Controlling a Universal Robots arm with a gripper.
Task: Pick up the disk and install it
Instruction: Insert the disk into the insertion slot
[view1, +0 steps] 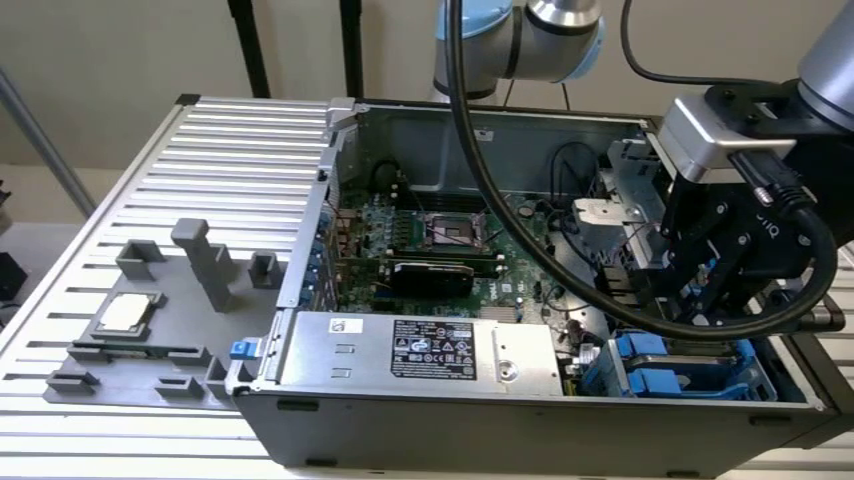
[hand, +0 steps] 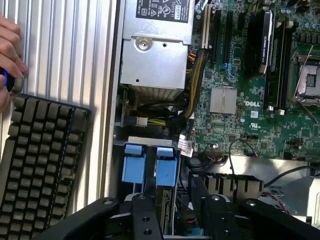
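Exterior view, hand: the hand hangs low inside the open case, over the corner bay at the exterior view's right; we cannot tell whether it is clenched or released
Exterior view, bay: blue carriers sit in the bay just beneath the hand
Exterior view, risk: a thick black cable loops from the arm across the motherboard; we judge that it could drag on the board's parts if the arm shifts
Exterior view, materials: grey sheet-metal case, ribbed aluminium table, boxy silver power supply with a black label

Wrist view, disk: the disk stands on edge in the bay, a thin metal strip behind its smooth blue plastic tab, right at the hand and just beside a second blue tab; we cannot tell whether the hand touches it
Wrist view, risk: loose wires run near the bay; we judge that a tilted disk could jam in its slot or pinch them
Wrist view, surroundings: a black keyboard lies on the table, and a person reaches in near it
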